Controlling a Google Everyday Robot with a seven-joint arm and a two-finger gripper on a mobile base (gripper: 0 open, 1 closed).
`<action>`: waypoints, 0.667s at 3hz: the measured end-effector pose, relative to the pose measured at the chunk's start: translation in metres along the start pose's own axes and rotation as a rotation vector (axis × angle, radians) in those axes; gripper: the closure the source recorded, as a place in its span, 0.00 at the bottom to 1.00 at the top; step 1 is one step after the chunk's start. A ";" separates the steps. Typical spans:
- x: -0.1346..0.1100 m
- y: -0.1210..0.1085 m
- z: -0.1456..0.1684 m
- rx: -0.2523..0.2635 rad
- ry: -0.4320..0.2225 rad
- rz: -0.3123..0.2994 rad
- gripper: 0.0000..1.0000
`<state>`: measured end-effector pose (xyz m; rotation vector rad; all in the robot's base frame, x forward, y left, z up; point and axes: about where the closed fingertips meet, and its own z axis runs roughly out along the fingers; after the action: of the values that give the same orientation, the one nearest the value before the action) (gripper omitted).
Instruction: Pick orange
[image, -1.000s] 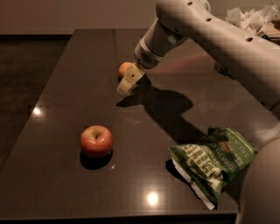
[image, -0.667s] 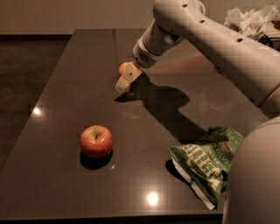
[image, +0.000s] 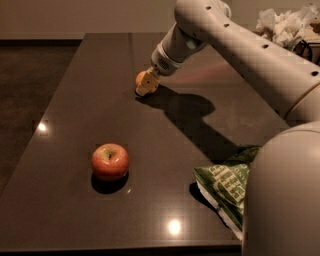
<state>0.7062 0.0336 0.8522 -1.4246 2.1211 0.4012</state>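
The orange (image: 140, 78) is a small round orange-yellow fruit on the dark table (image: 75, 100), in the far middle of it. My gripper (image: 147, 85) reaches down from the upper right and sits right against the orange, covering its right side. The orange rests on the table surface. A larger red-and-yellow apple (image: 110, 161) stands alone at the near left, well apart from the gripper.
A green snack bag (image: 227, 187) lies at the near right, partly behind my arm's near body (image: 282, 200). Crumpled white paper (image: 282, 25) sits at the far right beyond the table. The table's left edge borders dark floor.
The gripper has shifted slightly down and away, closing in on the orange, and now overlaps it. The orange, apple and bag have not moved.
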 end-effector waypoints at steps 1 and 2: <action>0.000 0.003 -0.013 -0.021 -0.023 -0.008 0.65; 0.001 0.016 -0.053 -0.055 -0.065 -0.054 0.90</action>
<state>0.6770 0.0114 0.8939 -1.4768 2.0299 0.4817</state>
